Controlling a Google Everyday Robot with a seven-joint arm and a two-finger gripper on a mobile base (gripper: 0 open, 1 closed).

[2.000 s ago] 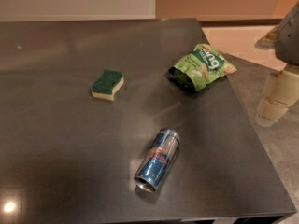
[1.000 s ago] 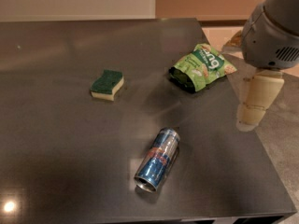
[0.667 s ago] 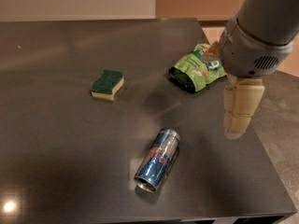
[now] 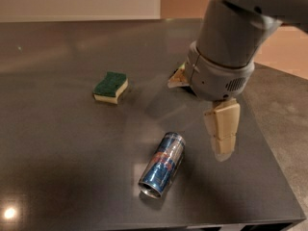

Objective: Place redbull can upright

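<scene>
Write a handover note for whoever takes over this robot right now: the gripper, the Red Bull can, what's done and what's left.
Gripper: hangs over the right part of the table, just right of the redbull can and apart from it, holding nothing.
Redbull can: lying on its side near the table's front edge, one silver end towards the camera.
Green-topped sponge: further back on the left, well away from the can.
Done: only the approach; the can has not been grasped.
Left: grasp the can, turn it up onto one end, set it down on the table and let go.
</scene>
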